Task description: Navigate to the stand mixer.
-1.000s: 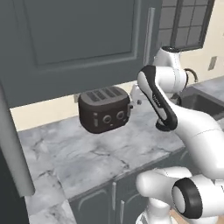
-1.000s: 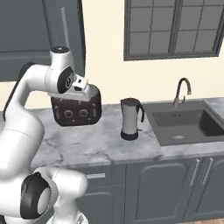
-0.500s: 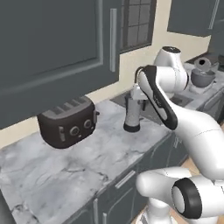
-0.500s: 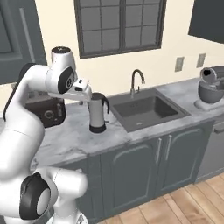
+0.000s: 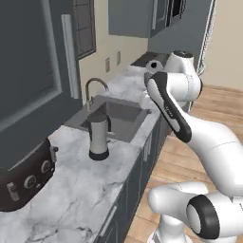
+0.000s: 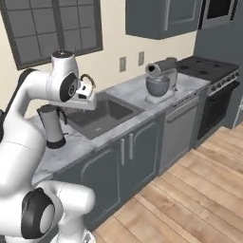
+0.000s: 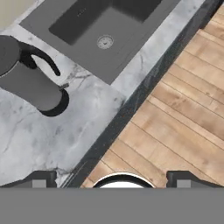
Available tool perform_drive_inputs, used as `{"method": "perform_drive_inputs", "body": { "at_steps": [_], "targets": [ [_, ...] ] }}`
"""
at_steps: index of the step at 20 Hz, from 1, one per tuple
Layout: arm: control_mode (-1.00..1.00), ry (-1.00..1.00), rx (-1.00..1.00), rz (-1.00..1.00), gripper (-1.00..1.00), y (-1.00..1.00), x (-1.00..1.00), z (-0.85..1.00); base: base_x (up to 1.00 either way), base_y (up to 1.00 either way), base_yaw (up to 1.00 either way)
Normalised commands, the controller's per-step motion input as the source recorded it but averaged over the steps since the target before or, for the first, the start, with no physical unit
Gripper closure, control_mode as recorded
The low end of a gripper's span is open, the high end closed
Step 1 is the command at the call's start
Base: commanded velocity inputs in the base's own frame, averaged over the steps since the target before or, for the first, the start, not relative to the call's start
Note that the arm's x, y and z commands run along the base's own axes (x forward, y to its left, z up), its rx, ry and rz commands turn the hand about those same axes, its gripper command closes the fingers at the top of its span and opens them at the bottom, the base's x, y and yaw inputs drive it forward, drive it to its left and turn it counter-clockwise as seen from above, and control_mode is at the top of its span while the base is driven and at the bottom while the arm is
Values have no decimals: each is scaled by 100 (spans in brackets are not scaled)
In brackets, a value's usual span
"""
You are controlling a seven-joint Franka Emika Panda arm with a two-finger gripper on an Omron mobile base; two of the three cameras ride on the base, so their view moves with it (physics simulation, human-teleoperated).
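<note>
The stand mixer (image 6: 160, 80), with a dark grey head, metal bowl and pale base, stands on the marble counter (image 6: 128, 90) to the right of the sink, beside the stove. In the left base view only its head (image 5: 153, 64) peeks out behind my arm. My gripper (image 7: 113, 181) hangs over the counter's front edge near the sink, about a sink's width short of the mixer. Its fingertips (image 7: 40, 179) stand wide apart, open, with nothing between them. In the right base view the gripper (image 6: 88, 101) points down.
A slim grey jug (image 6: 51, 124) (image 7: 30, 78) stands left of the dark sink (image 6: 102, 114) (image 7: 105, 26) with its faucet (image 5: 92, 85). The dark toaster (image 5: 21, 180) sits at the far left. A black stove (image 6: 209, 66) is beyond the mixer. Wooden floor (image 6: 190, 190) runs along the cabinets.
The whole scene has shifted left as the base turned to the right. The toaster has slid to the edge, and the sink, mixer and stove have come into view.
</note>
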Motion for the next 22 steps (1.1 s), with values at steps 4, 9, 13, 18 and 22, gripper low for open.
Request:
{"method": "perform_drive_inputs", "body": {
  "at_steps": [4,9,13,18,22],
  "targets": [
    [100,0,0,0,-100,0,0,0,69,0,-64],
    [100,0,0,0,-100,0,0,0,83,-25,-39],
    [100,0,0,0,-100,0,0,0,79,-59,0],
    [100,0,0,0,-100,0,0,0,77,-72,8],
    [100,0,0,0,-100,0,0,0,75,-82,27]
  ]
}}
